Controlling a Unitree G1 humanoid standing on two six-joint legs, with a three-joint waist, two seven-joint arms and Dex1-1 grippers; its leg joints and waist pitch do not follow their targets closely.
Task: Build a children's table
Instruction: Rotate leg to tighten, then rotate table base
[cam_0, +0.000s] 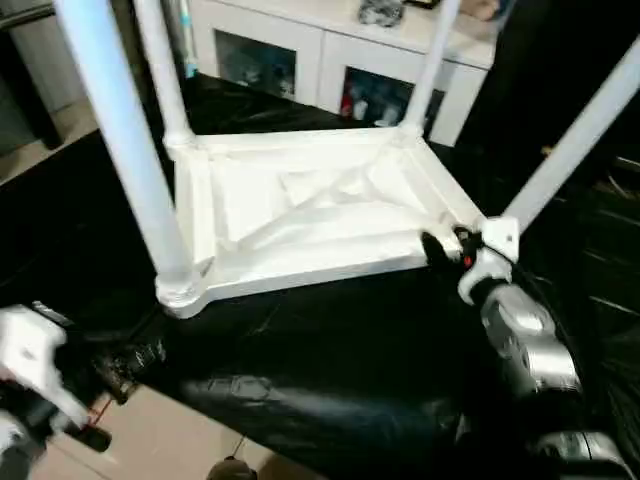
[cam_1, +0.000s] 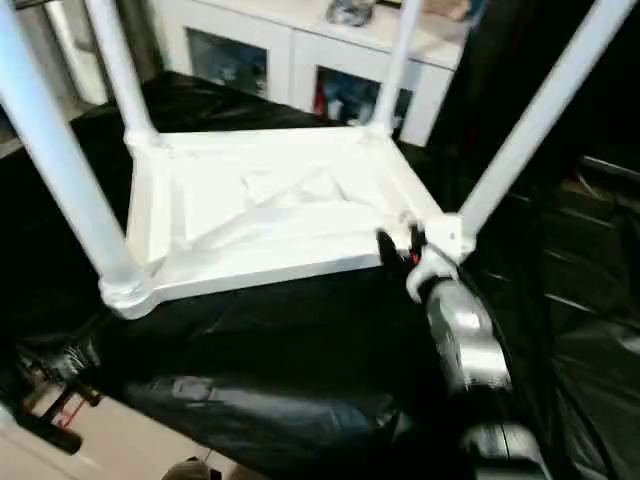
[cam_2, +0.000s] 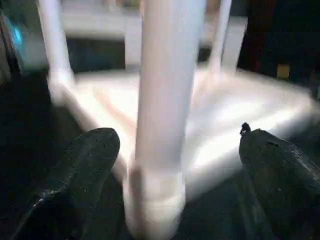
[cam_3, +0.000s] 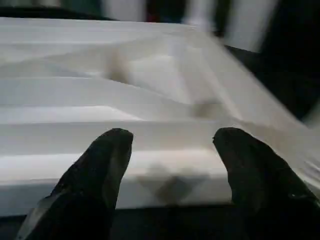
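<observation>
Table (cam_0: 300, 215) lying upside down on black sheet (cam_0: 330, 370), four legs standing up from corner sockets. Cabinet (cam_0: 330, 50) standing behind.

Left gripper (cam_2: 170, 165) spread wide, hovering before near left leg (cam_0: 125, 150), leg showing between fingers (cam_2: 85, 160), gripping nothing.

Right gripper (cam_3: 172, 165) spread, facing top's near edge beside near right leg (cam_0: 570, 140), holding nothing.

White cabinet (cam_0: 330, 45) with 2 glass doors behind; black sheet (cam_0: 330, 350) covering work surface.

A bench (cam_0: 330, 370) draped in black sheeting carried the upturned children's table (cam_0: 300, 215), its legs pointing up.
</observation>
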